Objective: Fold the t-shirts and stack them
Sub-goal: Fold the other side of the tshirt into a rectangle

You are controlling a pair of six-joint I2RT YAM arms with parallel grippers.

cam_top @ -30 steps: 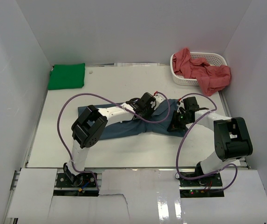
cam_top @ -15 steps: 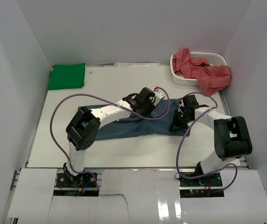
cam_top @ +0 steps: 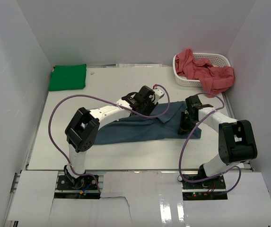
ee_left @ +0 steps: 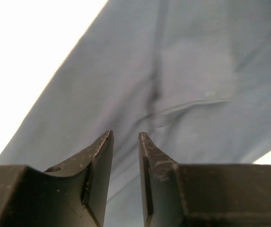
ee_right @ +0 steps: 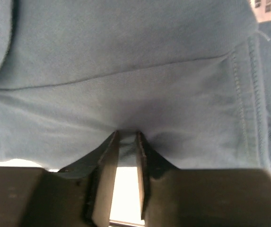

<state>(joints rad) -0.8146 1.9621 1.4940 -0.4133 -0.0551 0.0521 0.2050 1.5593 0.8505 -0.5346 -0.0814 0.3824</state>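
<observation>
A white desk (cam_top: 107, 85) fills the floor of a small white enclosure. A plain back wall (cam_top: 135, 28) rises behind it, and a left wall (cam_top: 12, 94) and a right wall (cam_top: 263, 85) slant outward on either side, all three matte and unmarked. A pale strip (cam_top: 140, 65) runs where the desk meets the back wall. At the near edge, glossy white sheets (cam_top: 140, 198) with ragged cut-outs cover the front, catching bright glare, and a bit of metal frame (cam_top: 15, 183) shows at the near left corner. The light is even and diffuse, with soft, faint shadows; in the left wrist view the desk surface looks washed out to pure white.
</observation>
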